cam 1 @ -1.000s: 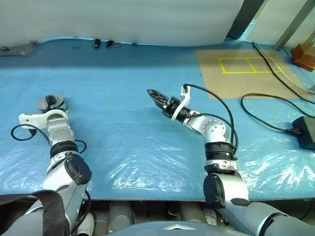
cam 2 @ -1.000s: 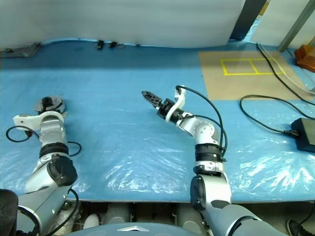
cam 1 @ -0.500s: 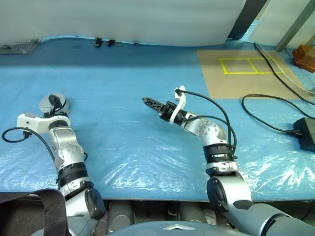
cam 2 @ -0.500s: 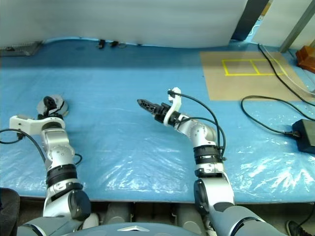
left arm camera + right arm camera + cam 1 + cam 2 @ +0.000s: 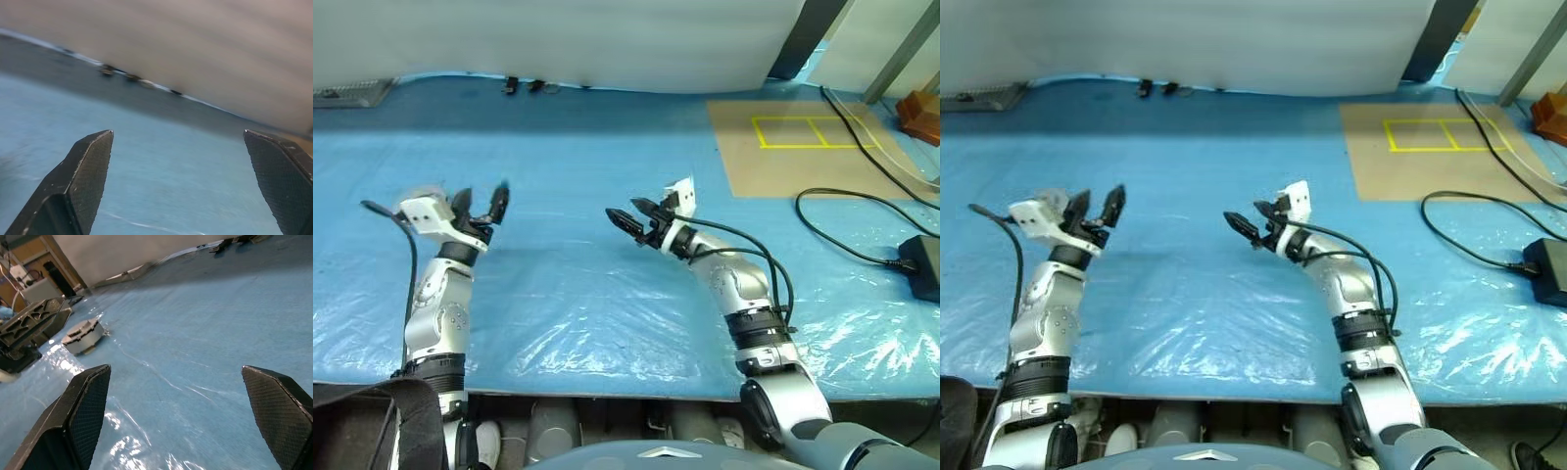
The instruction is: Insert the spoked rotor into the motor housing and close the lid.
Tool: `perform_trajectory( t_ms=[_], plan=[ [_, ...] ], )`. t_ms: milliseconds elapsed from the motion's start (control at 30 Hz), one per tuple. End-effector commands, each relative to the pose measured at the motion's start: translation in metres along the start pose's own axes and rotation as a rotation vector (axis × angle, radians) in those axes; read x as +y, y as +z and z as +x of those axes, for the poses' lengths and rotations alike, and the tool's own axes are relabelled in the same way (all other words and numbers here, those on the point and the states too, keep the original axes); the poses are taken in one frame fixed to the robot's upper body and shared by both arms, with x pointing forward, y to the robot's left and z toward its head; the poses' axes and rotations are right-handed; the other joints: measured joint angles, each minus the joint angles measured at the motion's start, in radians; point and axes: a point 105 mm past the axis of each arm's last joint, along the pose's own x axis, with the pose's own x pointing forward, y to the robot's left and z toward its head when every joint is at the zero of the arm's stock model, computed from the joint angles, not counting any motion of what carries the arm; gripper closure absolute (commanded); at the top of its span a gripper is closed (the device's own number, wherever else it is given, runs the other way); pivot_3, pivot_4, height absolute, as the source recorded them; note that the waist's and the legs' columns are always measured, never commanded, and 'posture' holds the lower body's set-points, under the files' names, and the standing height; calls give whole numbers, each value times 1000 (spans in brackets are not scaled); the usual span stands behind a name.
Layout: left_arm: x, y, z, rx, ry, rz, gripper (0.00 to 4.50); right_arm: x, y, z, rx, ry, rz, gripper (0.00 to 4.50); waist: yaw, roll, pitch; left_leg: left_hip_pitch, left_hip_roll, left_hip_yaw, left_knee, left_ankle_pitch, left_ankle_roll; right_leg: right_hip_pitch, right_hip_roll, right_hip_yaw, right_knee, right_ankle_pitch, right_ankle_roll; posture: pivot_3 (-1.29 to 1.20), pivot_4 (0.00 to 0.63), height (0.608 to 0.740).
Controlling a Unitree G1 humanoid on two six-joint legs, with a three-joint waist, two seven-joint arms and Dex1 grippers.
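I am looking down on a wide table [image 5: 607, 127] covered by a blue sheet under clear, wrinkled plastic film that glares in white patches along the near edge. A pale, smooth wall panel [image 5: 587, 39] closes off the far side, with a few small dark clips [image 5: 509, 85] lying at its foot. At the far right a brown cardboard sheet [image 5: 803, 147] lies flat on the blue, marked with a yellow taped rectangle [image 5: 808, 130] split into two boxes. Black cables [image 5: 847, 201] loop across the right side to a black box [image 5: 922, 264] at the right edge, and an orange-brown block [image 5: 920, 110] sits at the far right corner. I can read no writing or brand anywhere.

My left gripper [image 5: 481, 203] is raised above the left part of the table, its two black fingers spread wide and holding nothing; the left wrist view shows their pads finely cross-hatched. My right gripper [image 5: 631, 213] hangs over the middle of the table, pointing toward the left, its jaws also wide apart and empty.

The motor housing [image 5: 83, 335] shows in the right wrist view as a short, round, pale metal drum with a notched top, resting on the film at the left of the table just beside the left gripper. I cannot make out the spoked rotor.
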Motion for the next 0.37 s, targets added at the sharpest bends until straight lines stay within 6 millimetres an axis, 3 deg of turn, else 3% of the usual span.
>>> perform_trajectory(
  t_ms=[33,233,367],
  plan=[
    [-19,2,4,11,-161,88,16,10,13,-6,-53,41,-107,0,-4,0,0,0,0,0,0,0,0,0,0,0,0,0,0,0,150,740],
    [-38,-3,5,36,-298,151,16,21,12,-16,-43,106,-223,0,-8,0,0,2,0,1,-1,0,0,0,0,1,0,0,-1,0,150,740],
    [-41,-4,3,46,-332,185,16,22,9,-20,-35,111,-231,0,-7,0,0,2,0,1,0,0,0,1,0,1,0,-2,-4,0,150,740]
  ],
)
